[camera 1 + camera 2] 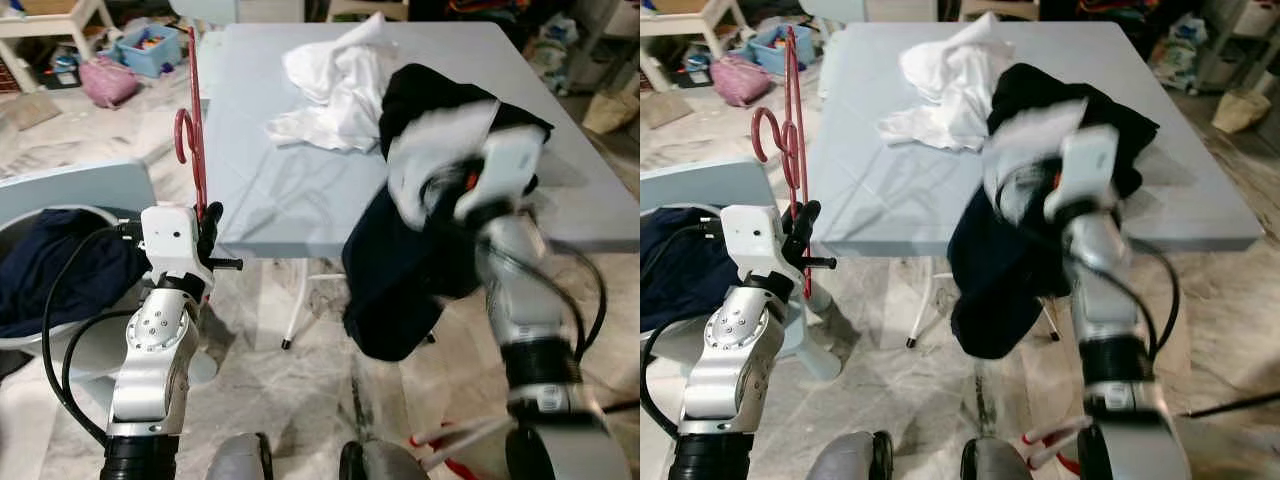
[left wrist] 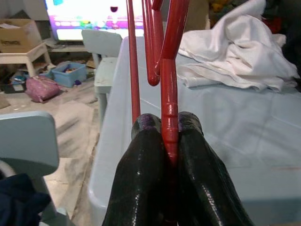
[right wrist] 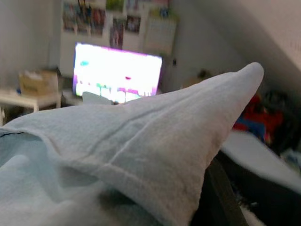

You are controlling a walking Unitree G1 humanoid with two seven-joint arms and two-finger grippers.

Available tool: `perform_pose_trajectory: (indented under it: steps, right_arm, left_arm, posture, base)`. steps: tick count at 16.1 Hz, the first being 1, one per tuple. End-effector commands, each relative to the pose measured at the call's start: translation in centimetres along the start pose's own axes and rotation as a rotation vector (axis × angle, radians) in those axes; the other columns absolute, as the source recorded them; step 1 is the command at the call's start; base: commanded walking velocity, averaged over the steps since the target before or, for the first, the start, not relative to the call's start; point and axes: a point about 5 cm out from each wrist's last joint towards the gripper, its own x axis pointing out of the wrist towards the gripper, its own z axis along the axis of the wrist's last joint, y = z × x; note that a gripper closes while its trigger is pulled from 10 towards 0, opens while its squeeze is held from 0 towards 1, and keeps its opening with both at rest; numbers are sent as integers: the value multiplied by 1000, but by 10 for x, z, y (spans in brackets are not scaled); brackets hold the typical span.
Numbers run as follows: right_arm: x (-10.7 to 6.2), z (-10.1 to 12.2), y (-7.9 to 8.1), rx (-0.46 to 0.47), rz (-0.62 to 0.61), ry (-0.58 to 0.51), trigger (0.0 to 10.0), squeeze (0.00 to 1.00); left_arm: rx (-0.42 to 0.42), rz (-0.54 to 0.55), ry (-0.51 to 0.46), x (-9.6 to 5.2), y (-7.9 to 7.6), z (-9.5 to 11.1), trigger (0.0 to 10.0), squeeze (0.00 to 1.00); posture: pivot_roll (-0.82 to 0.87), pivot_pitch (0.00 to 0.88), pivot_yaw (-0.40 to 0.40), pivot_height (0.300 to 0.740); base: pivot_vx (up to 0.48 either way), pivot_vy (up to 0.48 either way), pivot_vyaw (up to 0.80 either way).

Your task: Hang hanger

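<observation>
The bench (image 1: 300,190) lies ahead of both arms, white cloth (image 1: 335,85) heaped far beyond the fingers. A dark garment (image 1: 400,270) drapes over the right gripper (image 1: 470,185), likely lifted for hanging; whether its fingers are closed cannot be told. The left gripper (image 2: 162,141) clamps the red hanger (image 1: 195,140), which stands upright between its fingers, probably ready to receive the garment.

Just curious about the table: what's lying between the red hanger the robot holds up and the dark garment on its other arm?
In the eye views, bare pale-blue table lies between the red hanger and the dark garment; the white cloth sits farther back.
</observation>
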Motion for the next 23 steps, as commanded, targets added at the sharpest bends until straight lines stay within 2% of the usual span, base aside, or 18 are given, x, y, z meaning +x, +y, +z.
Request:
perform_pose_trajectory:
  steps: [1, 2, 6, 9, 16, 18, 20, 21, 23]
  right_arm:
    - [8, 14, -8, 11, -22, -63, 10000, 0]
    - [9, 15, -8, 17, -24, -64, 10000, 0]
    - [29, 28, -6, 58, 2, -117, 10000, 0]
    - [34, 29, 2, 84, 16, -129, 10000, 0]
    - [46, 32, 7, 99, 44, -143, 10000, 0]
    - [67, 46, 11, 108, 70, -171, 10000, 0]
    - [90, 68, 13, 176, 69, -210, 10000, 0]
    - [106, 86, 23, 235, 97, -233, 10000, 0]
    - [120, 107, 42, 266, 139, -265, 10000, 0]
  left_arm:
    - [4, -18, -55, 2, -2, 12, 10000, 0]
    - [4, -19, -57, 2, -2, 12, 10000, 0]
    - [4, -16, -56, 2, 0, 12, 10000, 0]
    - [6, -27, -57, 2, -1, 13, 10000, 0]
    - [1, -28, -50, 0, -3, 12, 10000, 0]
    - [8, -16, -43, 2, -2, 12, 10000, 0]
    - [11, -4, -41, 2, -1, 12, 10000, 0]
    - [14, 6, -43, 2, -2, 12, 10000, 0]
    - [16, 7, -42, 1, -5, 11, 10000, 0]
  posture:
    - [16, 106, -15, 740]
    - [16, 106, -15, 740]
    - [23, 108, -18, 740]
    - [31, 111, -9, 740]
    - [33, 120, -16, 740]
    - [35, 121, -19, 740]
    - [41, 120, -28, 740]
    - [41, 119, -32, 740]
    - [41, 119, -33, 740]
  base:
    - [405, 0, 0]
    - [420, 0, 0]
    - [437, 0, 0]
    - [444, 0, 0]
    - [453, 0, 0]
    - [345, 0, 0]
    - [0, 0, 0]
    - [0, 0, 0]
    - [0, 0, 0]
